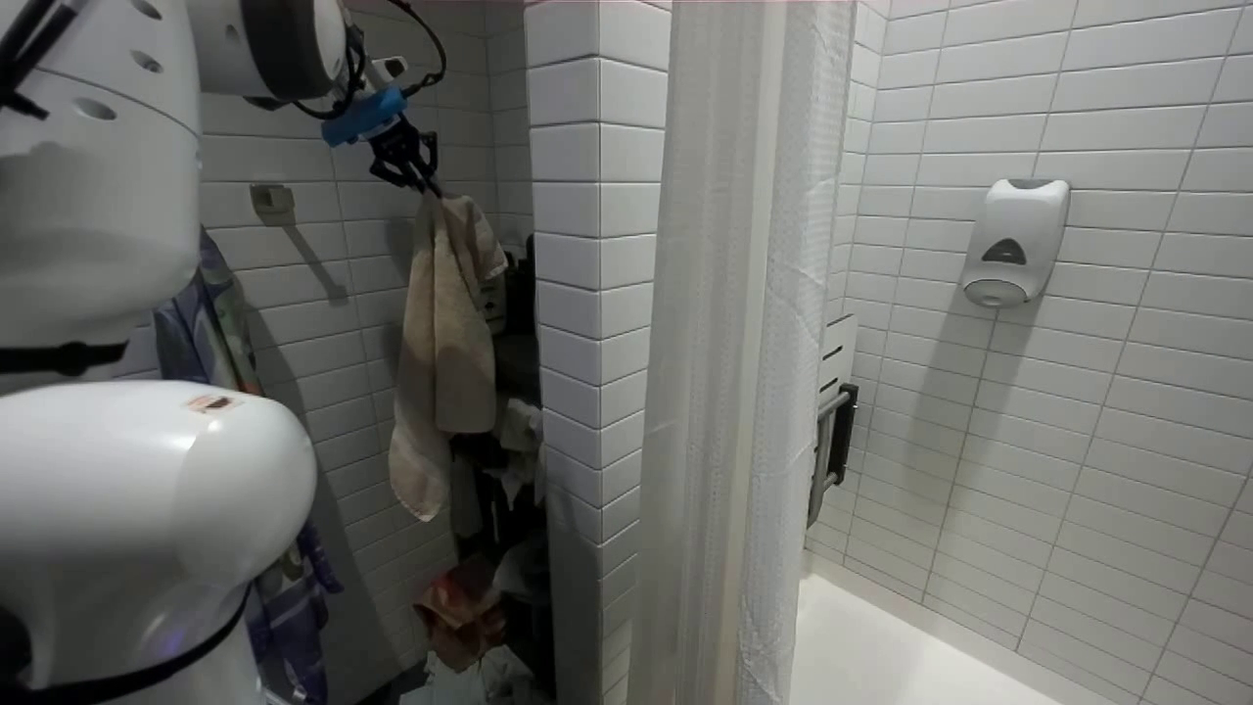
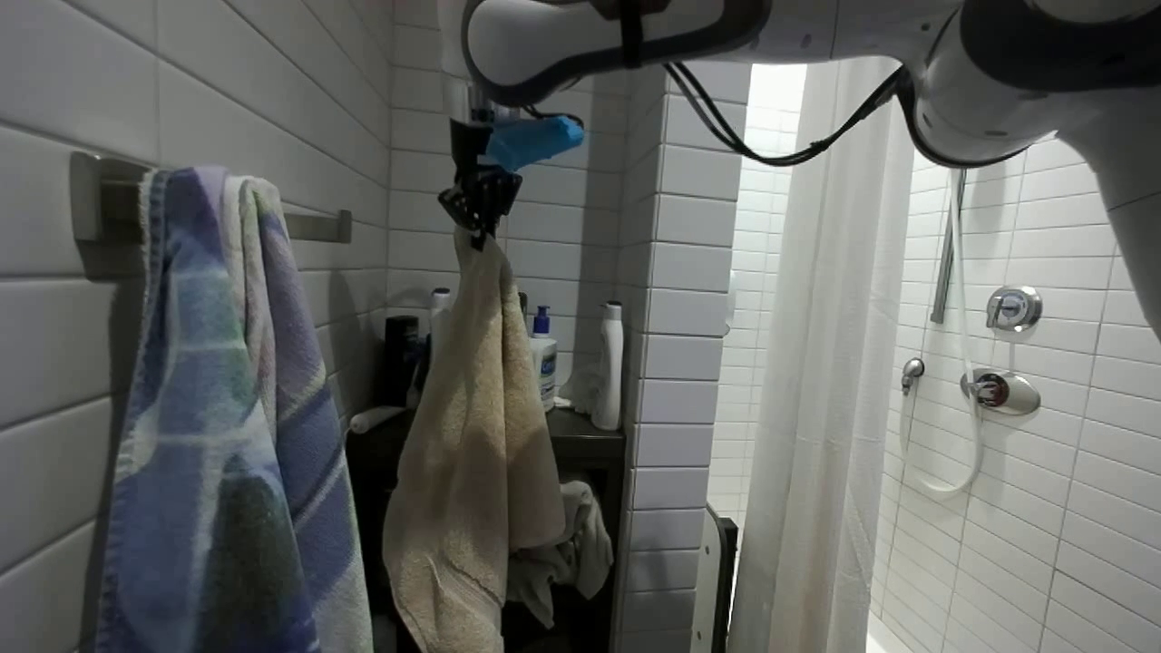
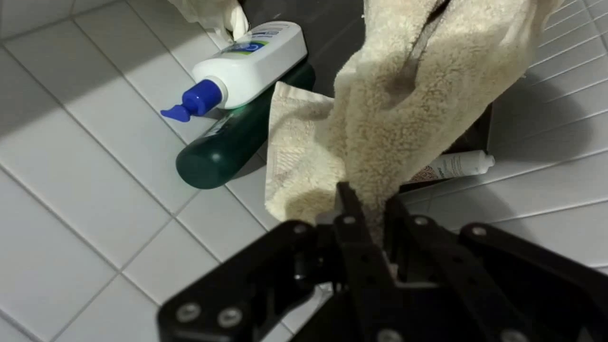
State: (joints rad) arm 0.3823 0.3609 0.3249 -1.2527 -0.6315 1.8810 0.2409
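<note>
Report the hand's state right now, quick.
Hand: closed, holding the beige terry towel, which hangs below it.

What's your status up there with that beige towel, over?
Jaws shut on beige towel. Hanging down, gathered at top. Pump bottle and green bottle close by; contact unclear.
</note>
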